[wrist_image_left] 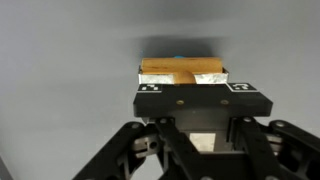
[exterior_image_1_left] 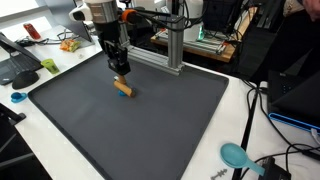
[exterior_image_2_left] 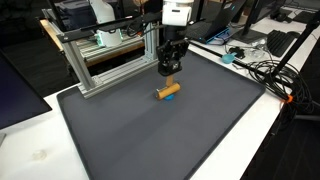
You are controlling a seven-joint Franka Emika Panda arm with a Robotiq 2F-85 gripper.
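Note:
A short orange wooden cylinder with a small blue thing under it sits at the mat's far middle, right under the arm. My gripper [exterior_image_1_left: 120, 72] [exterior_image_2_left: 170, 75] points straight down onto it, jaws closed on the handle that rises from it. The cylinder is low at the mat's surface, slightly slanted. In the wrist view the cylinder [wrist_image_left: 180, 72] lies crosswise just past the black marker-tagged bar of the gripper [wrist_image_left: 190, 95], which hides the fingertips themselves.
A dark grey mat [exterior_image_1_left: 150, 130] [exterior_image_2_left: 170, 140] covers the white table. A metal frame [exterior_image_1_left: 172, 55] [exterior_image_2_left: 105, 60] stands just behind the gripper. A teal scoop [exterior_image_1_left: 236, 155] lies off the mat's corner, with cables [exterior_image_2_left: 270, 75] and clutter along the edges.

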